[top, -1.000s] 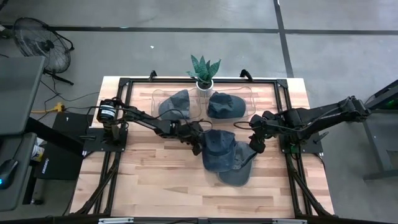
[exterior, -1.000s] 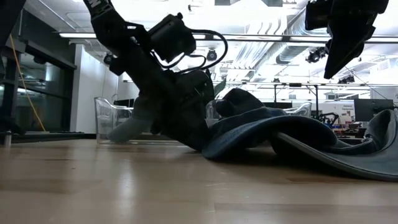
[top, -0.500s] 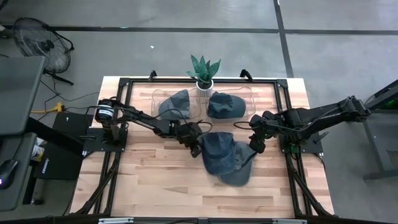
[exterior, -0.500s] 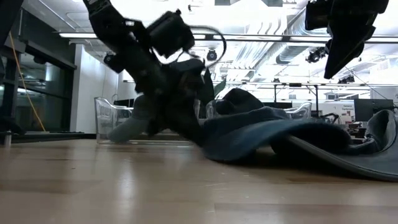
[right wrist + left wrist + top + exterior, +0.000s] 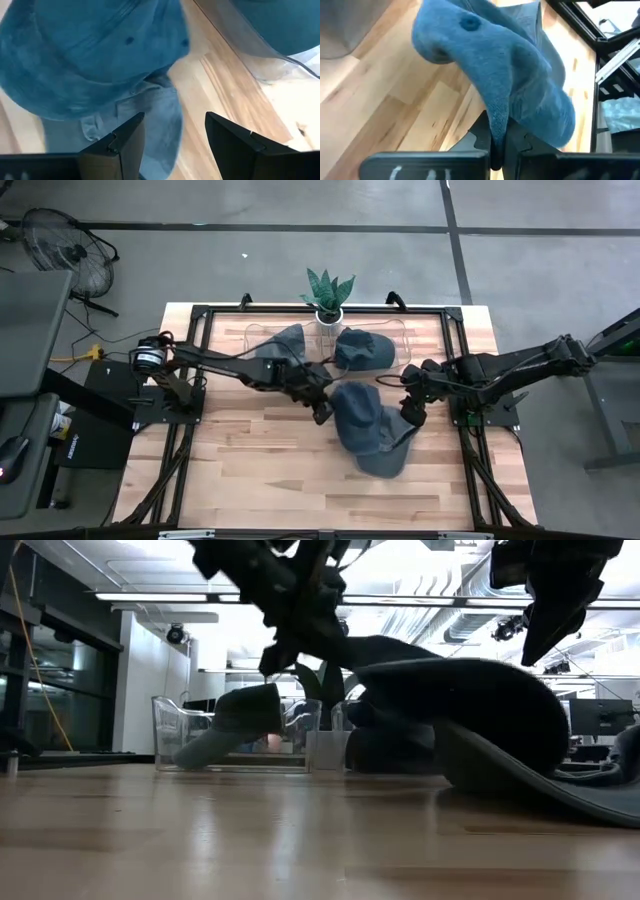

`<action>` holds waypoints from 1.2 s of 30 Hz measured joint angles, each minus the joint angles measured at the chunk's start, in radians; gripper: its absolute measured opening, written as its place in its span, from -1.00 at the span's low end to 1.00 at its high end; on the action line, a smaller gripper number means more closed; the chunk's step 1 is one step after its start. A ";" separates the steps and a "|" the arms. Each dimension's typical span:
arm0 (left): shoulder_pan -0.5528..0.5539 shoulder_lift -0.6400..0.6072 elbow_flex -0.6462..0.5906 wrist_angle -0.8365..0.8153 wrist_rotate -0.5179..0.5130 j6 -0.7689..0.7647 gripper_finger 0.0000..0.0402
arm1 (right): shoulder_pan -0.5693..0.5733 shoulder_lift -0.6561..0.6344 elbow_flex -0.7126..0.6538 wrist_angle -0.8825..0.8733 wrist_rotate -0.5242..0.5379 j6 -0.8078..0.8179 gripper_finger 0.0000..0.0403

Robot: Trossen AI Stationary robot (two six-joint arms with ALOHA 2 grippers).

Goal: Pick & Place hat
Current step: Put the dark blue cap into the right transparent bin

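Observation:
A blue denim hat [image 5: 358,415] sits at the table's middle, on top of a second hat [image 5: 386,456]. My left gripper [image 5: 322,412] is shut on its left edge and stands raised above the table in the low view [image 5: 300,610]. The held hat [image 5: 460,700] rises on that side, and its right part still seems to rest on the lower hat's brim [image 5: 600,802]. My right gripper [image 5: 412,412] hovers open just right of both hats and touches nothing. In the right wrist view its fingers look down on the two hats [image 5: 90,55]. My left gripper pinches a fold at the hat's rim [image 5: 498,125] between its two shut fingers, coming from the table's left. How many layers it has, I cannot tell. The crown with its top button [image 5: 467,22] stretches away beyond the fingers, raised on the gripper's side.
A clear tray [image 5: 405,332] at the table's far side holds two more denim hats [image 5: 283,345] [image 5: 362,348]. A potted plant [image 5: 328,295] stands behind it. Black frame rails [image 5: 460,360] run along the table's sides. Bare wood lies toward the near edge.
My left gripper has risen from the table with the hat's left edge. That side of the hat has lifted and the crown has bulged up and shifted slightly toward the far right, while the lower hat has stayed in place.

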 joint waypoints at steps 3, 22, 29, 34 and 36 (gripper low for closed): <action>0.000 0.002 0.076 -0.095 -0.007 0.031 -0.98 | -0.012 0.000 0.000 0.036 -0.031 0.001 -0.01; 0.001 0.000 0.320 -0.184 -0.086 0.207 -0.98 | -0.198 0.000 0.000 0.484 -0.277 -0.135 -0.01; 0.001 0.000 0.322 -0.184 -0.087 0.210 -0.98 | -0.255 0.000 0.000 0.487 -0.314 -0.301 0.06; 0.001 0.000 0.322 -0.183 -0.102 0.214 -0.98 | -0.338 0.000 0.000 0.506 -0.427 -0.329 0.20; 0.001 0.000 0.322 -0.177 -0.104 0.218 -0.98 | -0.370 0.000 0.000 0.519 -0.486 -0.341 0.25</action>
